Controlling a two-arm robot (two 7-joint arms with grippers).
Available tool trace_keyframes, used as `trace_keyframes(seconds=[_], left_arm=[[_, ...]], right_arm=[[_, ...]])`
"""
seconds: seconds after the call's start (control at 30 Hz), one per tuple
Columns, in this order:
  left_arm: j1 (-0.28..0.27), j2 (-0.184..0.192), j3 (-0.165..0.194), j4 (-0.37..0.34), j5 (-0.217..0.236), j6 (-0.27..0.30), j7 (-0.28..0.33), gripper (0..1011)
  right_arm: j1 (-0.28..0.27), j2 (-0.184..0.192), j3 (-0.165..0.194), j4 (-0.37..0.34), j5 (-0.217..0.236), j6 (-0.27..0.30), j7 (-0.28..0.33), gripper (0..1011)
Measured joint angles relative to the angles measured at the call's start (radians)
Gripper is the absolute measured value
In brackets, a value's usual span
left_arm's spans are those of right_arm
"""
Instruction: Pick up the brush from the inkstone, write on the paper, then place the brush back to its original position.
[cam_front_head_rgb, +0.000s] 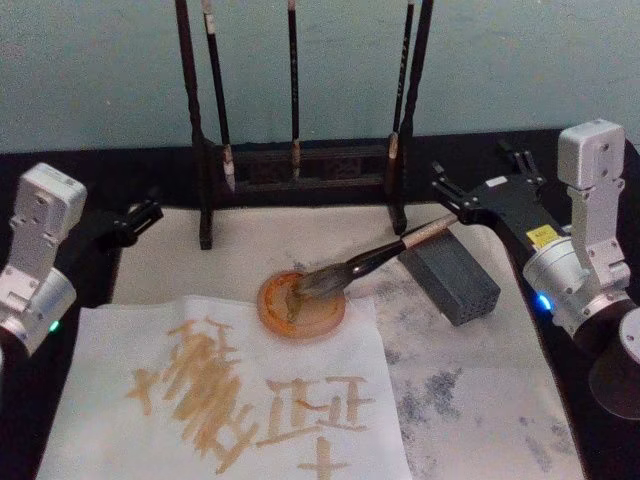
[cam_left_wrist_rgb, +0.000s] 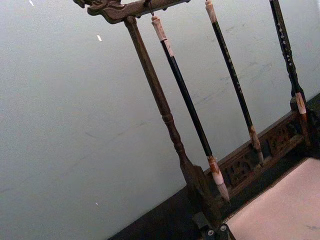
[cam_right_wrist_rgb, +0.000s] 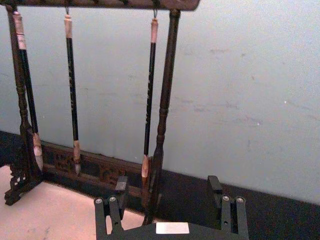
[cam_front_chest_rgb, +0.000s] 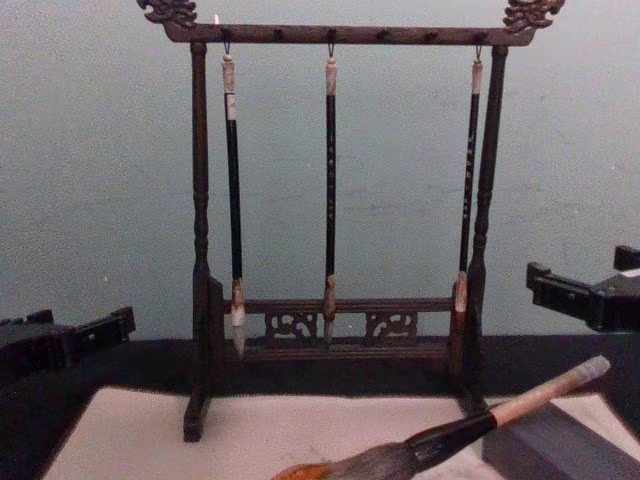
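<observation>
Right gripper (cam_front_head_rgb: 452, 197) hangs above the table's right rear, just past the upper end of the brush (cam_front_head_rgb: 385, 253), its fingers spread apart and holding nothing; in the right wrist view the two dark fingers (cam_right_wrist_rgb: 121, 186) stand well apart with only the rack and wall beyond them. That brush lies tilted, its grey-brown tuft resting in the round orange inkstone (cam_front_head_rgb: 302, 304) and its pale handle leaning up and back to the right, over the far end of a dark grey block (cam_front_head_rgb: 450, 274). From the chest view the handle tip points toward the right gripper's black fingers (cam_front_chest_rgb: 560, 290) but a gap shows between them.

Just in front of the inkstone lies the paper (cam_front_head_rgb: 225, 400) — an off-white sheet with brownish-orange strokes across it, a dense smeared figure on the left and a squarer character on the right. It rests on a larger pale mat (cam_front_head_rgb: 480, 390) mottled with grey stains.

Behind all this stands the dark wooden brush rack (cam_front_chest_rgb: 340, 180) with three thin dark brushes (cam_front_chest_rgb: 329, 190) hanging from its top bar, against a pale blue-green wall (cam_front_chest_rgb: 90, 180).

Left gripper (cam_front_head_rgb: 140, 215) is parked at the table's left rear — off the mat's corner, its dark fingers pointing inward; they are open.
</observation>
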Motion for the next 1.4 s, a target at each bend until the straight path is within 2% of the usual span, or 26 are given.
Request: trace_keyframes(seconds=[1.4], left_arm=[[0.000, 0.000, 0.000, 0.000, 0.000, 0.000, 0.000, 1002]], right_arm=[[0.000, 0.003, 0.001, -0.002, 0.006, 0.004, -0.001, 1006]])
